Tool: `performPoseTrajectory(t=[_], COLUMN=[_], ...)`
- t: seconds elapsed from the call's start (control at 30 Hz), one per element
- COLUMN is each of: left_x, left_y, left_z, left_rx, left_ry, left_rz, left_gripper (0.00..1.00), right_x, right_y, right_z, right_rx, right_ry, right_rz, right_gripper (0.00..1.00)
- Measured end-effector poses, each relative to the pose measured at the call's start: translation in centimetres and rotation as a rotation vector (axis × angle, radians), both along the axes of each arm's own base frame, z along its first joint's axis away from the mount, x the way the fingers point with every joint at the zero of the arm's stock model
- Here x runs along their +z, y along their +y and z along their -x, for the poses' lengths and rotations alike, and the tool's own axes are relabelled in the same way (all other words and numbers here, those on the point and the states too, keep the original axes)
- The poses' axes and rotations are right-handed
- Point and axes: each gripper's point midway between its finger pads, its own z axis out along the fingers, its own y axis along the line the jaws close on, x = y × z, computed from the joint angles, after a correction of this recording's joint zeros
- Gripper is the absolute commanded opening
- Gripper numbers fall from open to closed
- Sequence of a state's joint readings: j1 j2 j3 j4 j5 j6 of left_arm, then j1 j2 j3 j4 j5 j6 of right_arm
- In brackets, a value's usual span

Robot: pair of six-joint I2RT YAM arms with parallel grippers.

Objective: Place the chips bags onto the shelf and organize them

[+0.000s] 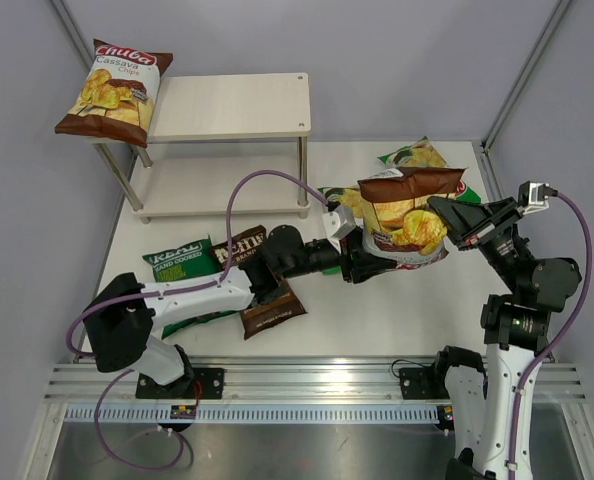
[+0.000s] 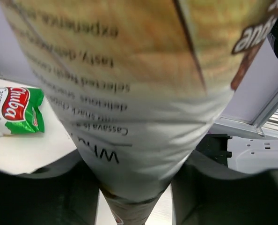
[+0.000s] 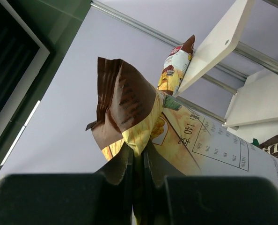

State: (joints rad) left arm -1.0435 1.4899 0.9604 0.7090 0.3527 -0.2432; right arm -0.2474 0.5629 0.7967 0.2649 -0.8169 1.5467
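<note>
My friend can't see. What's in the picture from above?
A brown chips bag hangs in mid-air: the right gripper pinches one end, the left gripper is at the other. Another brown bag sits on the shelf's top board; more bags lie on the table.

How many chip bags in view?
6. Brown bag on the shelf; second brown bag in the right gripper; two green bags behind it, one partly covered; two dark bags near the left arm.

Bright even light, soft shadows, near chips bag [image 2: 143, 93] out of focus
</note>
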Motion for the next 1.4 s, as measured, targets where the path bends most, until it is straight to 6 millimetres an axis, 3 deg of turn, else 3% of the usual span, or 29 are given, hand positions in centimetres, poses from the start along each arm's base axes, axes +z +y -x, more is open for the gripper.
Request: performPoseTrajectory(t=[0.03, 0.1, 0.2, 0.3, 0.37, 0.4, 0.57, 0.77, 0.9, 1.07, 1.2, 1.4], left_x=[0.2, 0.5, 0.5, 0.1, 0.0, 0.2, 1.7, 2.2, 3.3, 5.5, 6.5, 6.8], left_y=[-0.1, -0.1, 0.1, 0.6, 1.2, 1.6, 4.5, 8.0, 9.4, 11.3, 12.1, 11.7], left_z=[0.1, 0.4, 0.9, 1.5, 1.9, 2.3, 3.0, 2.2, 4.9, 8.4, 9.8, 9.6], left_rx=[-0.005, -0.014, -0.031, -0.052, -0.073, -0.088, -0.177, -0.249, -0.356, -0.499, -0.563, -0.579], left_ry=[0.000, 0.005, 0.024, 0.045, 0.055, 0.057, 0.093, 0.167, 0.163, 0.137, 0.136, 0.209], left_rz=[0.004, 0.010, -0.002, -0.036, -0.060, -0.066, -0.069, -0.085, -0.089, -0.059, -0.045, -0.058], left_gripper=[0.37, 0.32, 0.22, 0.14, 0.13, 0.12, 0.13, 0.15, 0.09, 0.14, 0.15, 0.13], right_x=[0.2, 0.5, 0.8, 0.9, 0.7, 0.5, -0.1, 0.1, 0.0, -1.3, -1.5, -1.1], right_y=[0.1, 0.2, 0.2, 0.3, 0.3, 0.4, 0.7, 2.6, 3.3, 3.9, 4.6, 5.6], right_z=[0.2, 0.4, 0.5, 0.5, 0.3, 0.2, 0.5, 5.2, 6.7, 7.6, 8.9, 11.2], right_rx=[0.003, 0.005, -0.007, -0.017, -0.025, -0.023, -0.041, 0.007, 0.043, 0.113, 0.192, 0.308], right_ry=[-0.007, -0.018, -0.035, -0.063, -0.078, -0.082, -0.154, -0.405, -0.497, -0.530, -0.561, -0.632], right_rz=[0.004, 0.013, 0.033, 0.084, 0.135, 0.157, 0.320, 0.553, 0.643, 0.706, 0.712, 0.694], right_gripper=[0.11, 0.28, 0.64, 0.80, 0.97, 1.00, 0.99, 0.99, 0.99, 1.00, 0.99, 0.99])
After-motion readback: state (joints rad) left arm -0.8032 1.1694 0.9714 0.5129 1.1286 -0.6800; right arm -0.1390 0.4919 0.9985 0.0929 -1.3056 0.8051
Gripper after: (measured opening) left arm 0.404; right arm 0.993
